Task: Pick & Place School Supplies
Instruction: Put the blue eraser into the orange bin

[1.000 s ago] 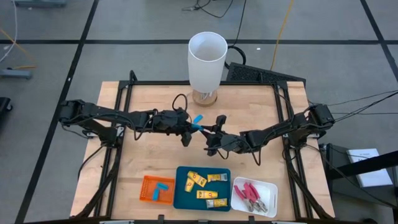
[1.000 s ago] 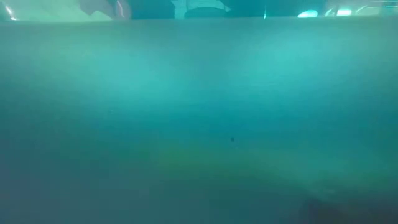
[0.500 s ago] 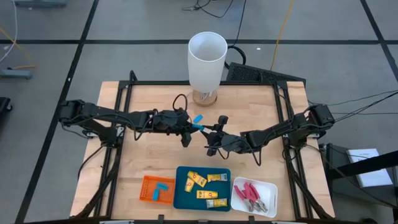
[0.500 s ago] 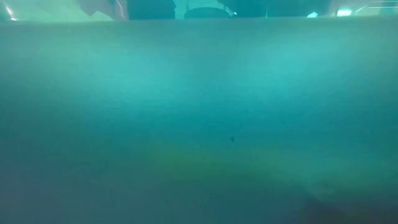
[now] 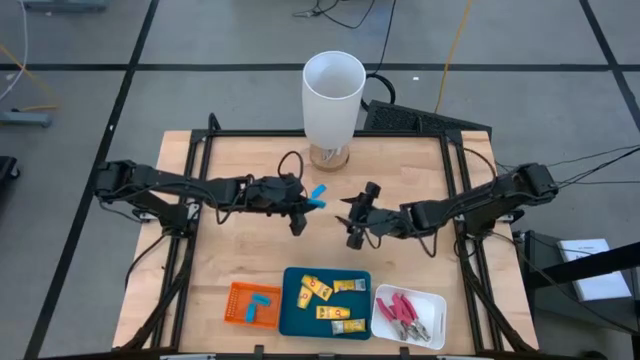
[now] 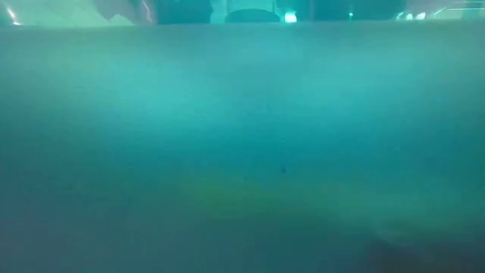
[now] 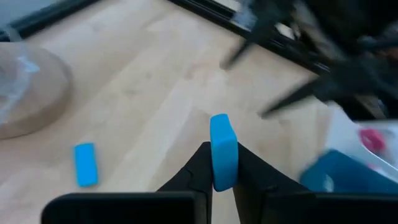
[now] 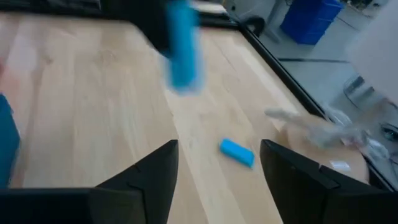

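My left gripper (image 5: 304,206) is over the middle of the table, shut on a light-blue block (image 7: 222,149). The same block hangs in the air in the right wrist view (image 8: 182,46). A second light-blue block (image 5: 319,190) lies flat on the wood just beyond it, also seen in both wrist views (image 7: 85,163) (image 8: 237,152). My right gripper (image 5: 349,220) stands open a short way to the right of the held block, fingers pointing at it, with nothing between them. My left gripper pinches the block's near end (image 7: 224,177) between its two fingers, one on each broad face. The fingers (image 7: 198,169) come slanting down from the table's left. The rest of the block sticks out past the fingertips, lifted clear of the table.
A tall white cylinder (image 5: 333,95) stands on a wooden disc at the far middle. Along the near edge sit an orange tray (image 5: 240,312) with a blue block, a teal tray (image 5: 296,318) with yellow pieces and a white tray (image 5: 432,305) with red-handled tools. The low view is blocked.
My right gripper has opened, let go of the light-blue block and drawn back toward the table's right edge. My left gripper has stayed where it was, and the block remains in it, clear of the table.
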`<state>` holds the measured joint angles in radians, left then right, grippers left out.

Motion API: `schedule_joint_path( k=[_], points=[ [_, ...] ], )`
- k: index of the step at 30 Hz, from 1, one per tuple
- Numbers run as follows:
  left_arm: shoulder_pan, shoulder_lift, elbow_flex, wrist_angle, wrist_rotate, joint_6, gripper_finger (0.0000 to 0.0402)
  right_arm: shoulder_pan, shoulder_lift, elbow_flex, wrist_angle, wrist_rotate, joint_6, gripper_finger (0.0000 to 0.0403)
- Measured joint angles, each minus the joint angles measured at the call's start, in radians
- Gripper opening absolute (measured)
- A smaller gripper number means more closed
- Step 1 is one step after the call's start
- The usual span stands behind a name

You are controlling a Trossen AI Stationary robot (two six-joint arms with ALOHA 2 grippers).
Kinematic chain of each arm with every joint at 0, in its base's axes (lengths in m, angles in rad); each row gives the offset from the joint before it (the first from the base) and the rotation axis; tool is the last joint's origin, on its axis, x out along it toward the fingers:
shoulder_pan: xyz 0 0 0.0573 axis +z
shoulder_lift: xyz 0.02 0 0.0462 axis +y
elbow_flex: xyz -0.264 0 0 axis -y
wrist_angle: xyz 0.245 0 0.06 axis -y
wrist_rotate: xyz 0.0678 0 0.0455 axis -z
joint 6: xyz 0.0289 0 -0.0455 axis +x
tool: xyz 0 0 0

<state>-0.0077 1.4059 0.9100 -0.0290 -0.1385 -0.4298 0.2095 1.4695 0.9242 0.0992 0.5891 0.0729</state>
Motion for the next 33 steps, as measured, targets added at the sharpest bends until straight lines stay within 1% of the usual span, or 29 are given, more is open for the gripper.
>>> schedule_joint_path(
  k=[3,7,9,11,15,17,19,21,23,30,33],
  points=[
    [-0.031,0.0,0.0,-0.004,0.043,0.006,0.0034,-0.002,-0.072,-0.072,0.005,0.014,0.018,0.0215],
    [-0.087,0.0,0.0,-0.041,0.075,-0.008,0.0034,-0.01,-0.181,-0.175,0.092,0.012,0.017,0.0209],
    [-0.12,0.0,0.001,-0.092,0.075,-0.022,0.0039,-0.012,-0.232,-0.231,0.156,0.004,0.006,0.0208],
    [-0.16,0.0,0.001,-0.137,0.074,-0.037,0.004,-0.012,-0.294,-0.299,0.217,-0.041,-0.007,0.0208],
    [-0.251,0.0,0.001,-0.2,0.063,-0.076,0.0034,-0.036,-0.397,-0.44,0.42,-0.183,-0.009,0.0207],
    [-0.301,0.0,0.001,-0.225,0.067,-0.09,0.0034,-0.052,-0.432,-0.495,0.52,-0.225,-0.006,0.0206],
    [-0.357,0.0,0.001,-0.234,0.089,-0.102,0.0034,-0.064,-0.466,-0.538,0.582,-0.229,-0.006,0.0205],
    [-0.421,0.0,0.001,-0.246,0.114,-0.121,0.0038,-0.071,-0.489,-0.563,0.614,-0.228,-0.006,0.0205],
    [-0.48,0.0,0.001,-0.252,0.12,-0.161,0.0041,-0.073,-0.507,-0.576,0.605,-0.228,-0.006,0.0205],
    [-0.652,0.0,0.0,-0.345,0.055,-0.375,0.0034,-0.073,-0.51,-0.575,0.604,-0.228,-0.006,0.0205],
    [-0.723,0.0,-0.013,-0.337,0.059,-0.434,0.0039,-0.073,-0.511,-0.575,0.604,-0.228,-0.006,0.0205]
  ],
)
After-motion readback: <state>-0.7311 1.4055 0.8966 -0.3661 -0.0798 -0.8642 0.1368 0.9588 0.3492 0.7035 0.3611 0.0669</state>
